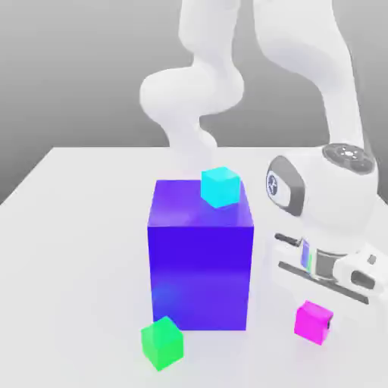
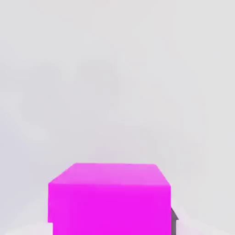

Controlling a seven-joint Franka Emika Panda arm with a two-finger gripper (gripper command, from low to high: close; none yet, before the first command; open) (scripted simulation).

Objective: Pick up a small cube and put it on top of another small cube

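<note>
On the pale counter (image 1: 76,227) in the exterior view, the small magenta cube (image 1: 313,321) sits at about 4 o'clock from the big blue-purple block (image 1: 201,258), near the counter's front edge and apart from the block. The arm's white wrist and hand (image 1: 326,220) hang directly above the cube, at its 12 o'clock, and the tool (image 1: 324,314) is down at the cube; a dark finger edge shows against the cube's side toward the exterior view's right. Whether the tool is actually clamped on the cube or merely standing around it cannot be told. In the hand view the magenta cube (image 2: 109,198) lies close under the camera on bare counter, with a thin dark finger tip (image 2: 174,220) just beside one of its lower corners. A small cyan cube (image 1: 220,187) rests on top of the blue-purple block, near its back corner at about 1 o'clock. A small green cube (image 1: 162,342) lies on the counter at the block's 7 o'clock, just off its front face.
</note>
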